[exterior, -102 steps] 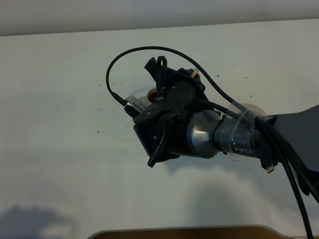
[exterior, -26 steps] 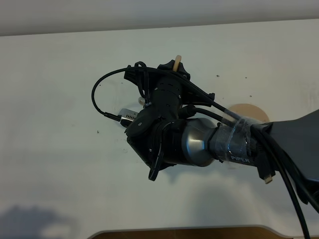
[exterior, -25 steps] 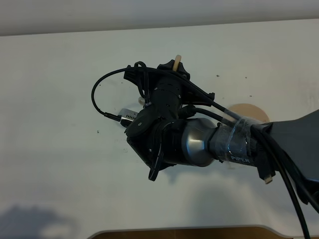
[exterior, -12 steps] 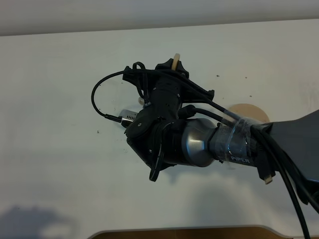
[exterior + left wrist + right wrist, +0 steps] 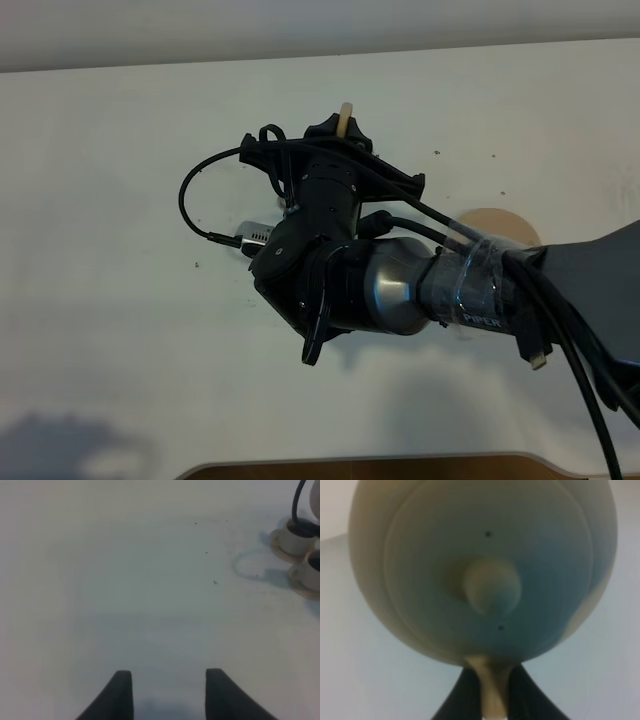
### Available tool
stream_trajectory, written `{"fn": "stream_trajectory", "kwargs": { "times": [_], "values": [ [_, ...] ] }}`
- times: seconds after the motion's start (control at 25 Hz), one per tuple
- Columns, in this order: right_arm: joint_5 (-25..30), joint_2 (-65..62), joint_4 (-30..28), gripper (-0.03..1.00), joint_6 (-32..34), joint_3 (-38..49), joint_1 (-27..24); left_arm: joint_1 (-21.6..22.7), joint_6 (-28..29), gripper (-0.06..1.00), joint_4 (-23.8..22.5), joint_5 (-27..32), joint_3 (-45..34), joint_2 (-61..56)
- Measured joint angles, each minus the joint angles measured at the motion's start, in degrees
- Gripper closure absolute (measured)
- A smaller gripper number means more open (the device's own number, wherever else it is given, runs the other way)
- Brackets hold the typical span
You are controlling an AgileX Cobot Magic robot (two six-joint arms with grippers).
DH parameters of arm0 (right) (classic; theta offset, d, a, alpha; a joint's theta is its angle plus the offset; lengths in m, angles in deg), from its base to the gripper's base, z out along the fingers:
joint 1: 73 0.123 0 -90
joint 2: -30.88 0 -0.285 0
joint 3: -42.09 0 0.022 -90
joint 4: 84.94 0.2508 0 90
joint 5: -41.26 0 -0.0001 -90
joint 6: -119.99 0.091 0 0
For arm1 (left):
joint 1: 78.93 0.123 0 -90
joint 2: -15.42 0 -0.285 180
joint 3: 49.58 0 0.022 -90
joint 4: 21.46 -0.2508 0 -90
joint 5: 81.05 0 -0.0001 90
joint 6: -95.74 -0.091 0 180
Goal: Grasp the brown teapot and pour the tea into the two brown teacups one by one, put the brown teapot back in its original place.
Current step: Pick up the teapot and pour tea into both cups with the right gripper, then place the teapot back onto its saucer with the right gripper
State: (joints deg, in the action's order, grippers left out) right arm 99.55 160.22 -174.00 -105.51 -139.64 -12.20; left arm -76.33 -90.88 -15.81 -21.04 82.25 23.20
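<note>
My right gripper (image 5: 338, 135) reaches across to the middle of the table and is shut on the loop handle of the brown teapot (image 5: 485, 570). In the right wrist view its black fingers (image 5: 457, 700) pinch the handle, and the knobbed lid faces the camera. In the exterior high view only a small beige part of the teapot (image 5: 346, 113) shows above the wrist; the rest is hidden under the arm. The two brown teacups (image 5: 299, 536) (image 5: 311, 571) stand on small saucers side by side, hidden by the arm in the exterior high view. The wide saucer plate (image 5: 497, 221) lies bare. My left gripper (image 5: 167, 692) is open and empty.
The white table (image 5: 120, 200) carries everything. The right arm's black cable (image 5: 200, 190) loops out to the left of the wrist, and cables trail along the forearm (image 5: 560, 300). A dark curved edge (image 5: 370, 468) shows at the table's front.
The right wrist has rolled and shifted slightly toward the far side with the teapot. A cup that showed beside the wrist four seconds ago is now hidden. More of the saucer plate shows.
</note>
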Motion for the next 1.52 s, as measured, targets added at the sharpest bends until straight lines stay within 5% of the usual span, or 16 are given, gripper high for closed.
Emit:
{"fn": "stream_trajectory", "kwargs": {
  "times": [0.48,0.96,1.28,1.52],
  "values": [
    [-0.83,0.00,0.35,0.87,-1.25,0.00,0.00,0.00,0.00,0.58,0.00,0.00,0.00,0.03],
    [0.59,0.00,11.03,0.87,5.31,-0.28,0.00,0.00,0.00,0.58,0.00,0.00,0.00,0.00],
    [9.83,0.03,27.63,0.87,8.40,-8.93,-1.94,0.00,0.00,0.58,0.00,0.00,0.00,0.00],
    [10.70,-2.14,45.34,0.87,8.46,-12.16,-6.23,0.00,0.00,0.58,0.00,0.00,0.00,0.03]
  ]
}}
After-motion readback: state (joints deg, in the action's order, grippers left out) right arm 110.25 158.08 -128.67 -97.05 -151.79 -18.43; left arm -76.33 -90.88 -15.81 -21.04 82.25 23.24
